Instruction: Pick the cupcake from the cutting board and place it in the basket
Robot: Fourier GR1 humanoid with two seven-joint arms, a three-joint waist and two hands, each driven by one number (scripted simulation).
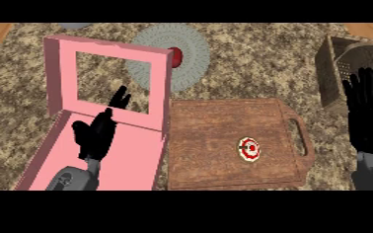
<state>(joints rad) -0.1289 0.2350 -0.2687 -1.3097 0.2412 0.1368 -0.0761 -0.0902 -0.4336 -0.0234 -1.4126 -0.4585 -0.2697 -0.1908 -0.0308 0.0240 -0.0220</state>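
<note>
Looking down from the head view, I am seeing the cupcake sitting on the cutting board, toward 4 o'clock of the view and near the board's handle side, with no hand touching it. The basket is standing on the counter out at 2 o'clock, well apart from the cupcake, and nothing is showing inside it as far as I can tell. The right hand is resting at 3 o'clock against the view's edge, fingers straight and pointing up, holding nothing, just below the basket. The left hand is hovering at 8 o'clock over the floor of an open pink box, its fingers spread and relaxed, also carrying nothing. A ribbed grey plate is lying at 12 o'clock behind the box's lid, with a small red object on it that I cannot identify. To my eye the task is only beginning: the pick is not yet made, so reaching, grasping, carrying toward 2 o'clock and releasing into the basket are all remaining, and the right hand is looking like the nearer one for it.
</note>
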